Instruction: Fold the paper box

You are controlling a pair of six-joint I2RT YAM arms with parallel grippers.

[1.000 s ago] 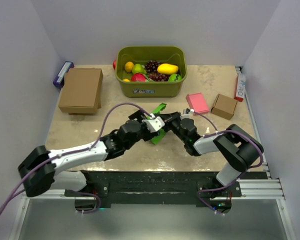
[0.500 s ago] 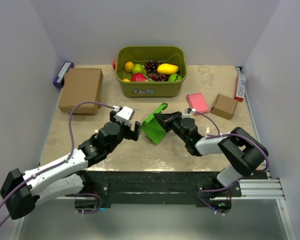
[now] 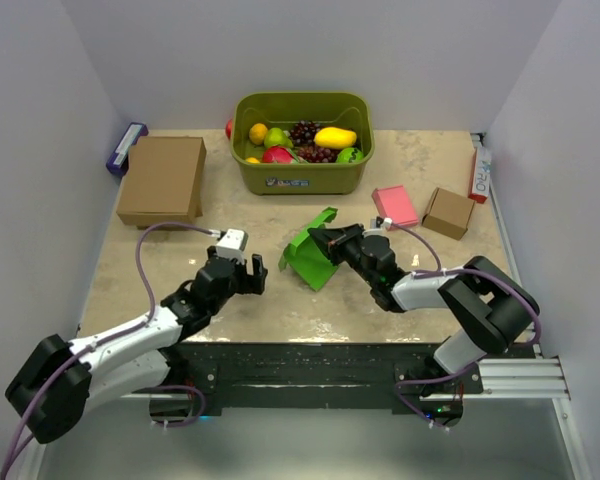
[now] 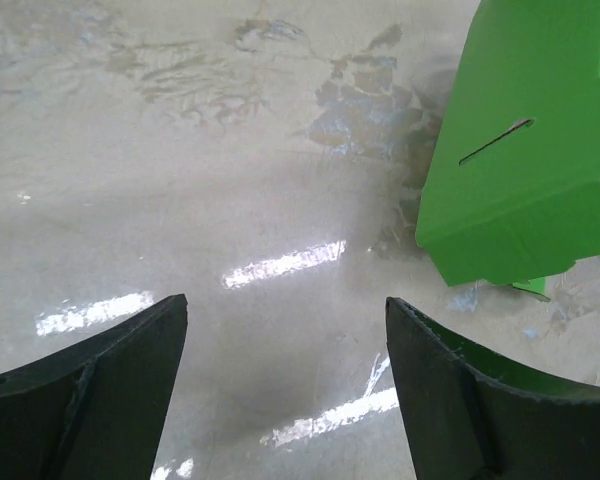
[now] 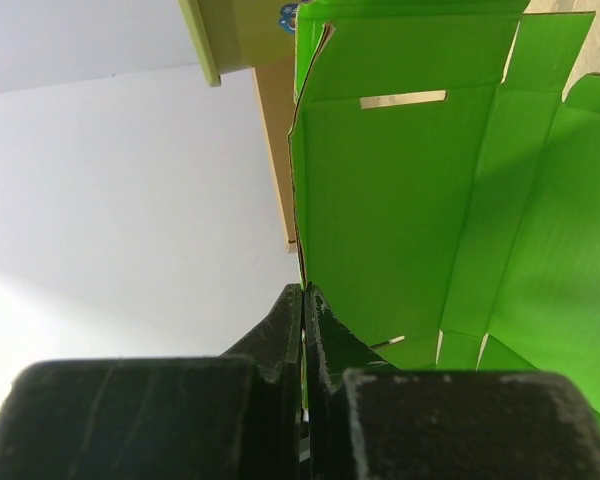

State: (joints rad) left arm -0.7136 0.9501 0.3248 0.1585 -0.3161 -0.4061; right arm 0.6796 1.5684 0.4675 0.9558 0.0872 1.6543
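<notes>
Item: paper box point(image 3: 310, 262), bright green card, partly creased, at the centre of the bench point(image 3: 430, 165), lower corner seemingly resting on the surface, in front of the fruit tub point(image 3: 302, 178). Held by the right gripper point(image 3: 323, 240), fingers pinched flat on one panel edge. The left gripper point(image 3: 252, 272) is empty, fingers spread wide, near the box but apart on its left. Orientation: tilted up; long axis seems to run near-left to far-right, top flap toward the tub, slotted face toward the left arm. Hazards: a single-edge pinch may let the thin card slip, buckle or tear when pushed, and the unsecured flaps could spring open.
</notes>
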